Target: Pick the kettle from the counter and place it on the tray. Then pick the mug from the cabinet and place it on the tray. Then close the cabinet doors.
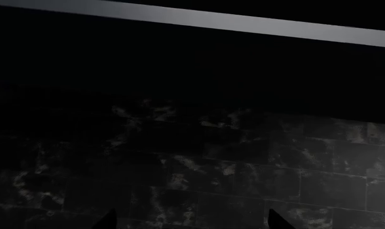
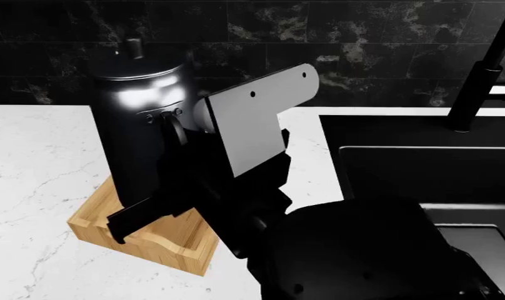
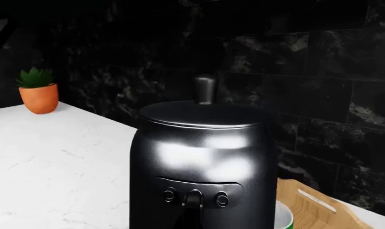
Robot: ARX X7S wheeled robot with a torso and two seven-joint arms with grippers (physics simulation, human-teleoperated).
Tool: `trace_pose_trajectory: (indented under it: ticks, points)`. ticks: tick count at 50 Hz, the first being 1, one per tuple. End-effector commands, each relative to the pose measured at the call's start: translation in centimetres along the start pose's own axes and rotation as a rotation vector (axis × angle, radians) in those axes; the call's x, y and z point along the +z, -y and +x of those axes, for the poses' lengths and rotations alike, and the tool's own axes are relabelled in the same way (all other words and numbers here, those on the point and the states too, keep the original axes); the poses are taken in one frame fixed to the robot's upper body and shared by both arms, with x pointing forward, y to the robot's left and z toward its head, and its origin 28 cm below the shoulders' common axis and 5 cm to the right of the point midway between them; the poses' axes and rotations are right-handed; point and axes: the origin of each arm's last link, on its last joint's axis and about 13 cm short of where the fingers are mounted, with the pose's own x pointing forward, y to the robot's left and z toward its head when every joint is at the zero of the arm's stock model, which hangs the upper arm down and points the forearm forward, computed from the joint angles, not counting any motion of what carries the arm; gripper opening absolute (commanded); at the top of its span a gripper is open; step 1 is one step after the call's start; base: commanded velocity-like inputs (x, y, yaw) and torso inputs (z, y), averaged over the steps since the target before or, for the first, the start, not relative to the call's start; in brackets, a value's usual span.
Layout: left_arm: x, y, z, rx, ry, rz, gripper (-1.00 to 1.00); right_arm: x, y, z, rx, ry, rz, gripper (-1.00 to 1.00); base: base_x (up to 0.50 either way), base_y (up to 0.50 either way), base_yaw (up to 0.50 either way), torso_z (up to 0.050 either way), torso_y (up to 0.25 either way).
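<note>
The glossy black kettle stands upright on the wooden tray on the white counter. It fills the right wrist view, with its handle mount facing the camera. The green mug shows only as a sliver with a white inside, on the tray just behind the kettle; it is hidden in the head view. My right gripper is at the kettle's handle side, its jaws lost in black. My left gripper is open, its two tips apart, facing the dark tiled wall.
A black sink with a black faucet lies to the right of the tray. A small plant in an orange pot stands on the counter by the wall. A pale strip crosses above the wall in the left wrist view.
</note>
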Motion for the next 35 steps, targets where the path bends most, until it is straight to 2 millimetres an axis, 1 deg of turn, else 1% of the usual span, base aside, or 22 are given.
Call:
trace_pose_trajectory:
  ticks: [1,8,24,35]
  points:
    - [-0.1,-0.5,-0.2,0.016,-0.001,-0.001,1.00,-1.1,-0.1,1.3,0.022,-0.012,0.033,-1.00,0.00,0.00,0.00,0.000,0.000]
    - [-0.1,-0.7,-0.3,0.026,0.000,-0.002,1.00,-1.7,-0.4,1.7,0.040,-0.027,0.044,-1.00,0.00,0.00,0.00,0.000,0.001]
    - [-0.4,-0.8,-0.3,0.030,-0.007,-0.004,1.00,-2.7,0.6,2.1,0.015,-0.044,0.054,-1.00,0.00,0.00,0.00,0.000,0.000]
    - [-0.6,-0.9,-0.3,0.035,-0.010,-0.007,1.00,-3.8,1.2,2.3,0.005,-0.065,0.064,-1.00,0.00,0.00,0.00,0.000,0.000]
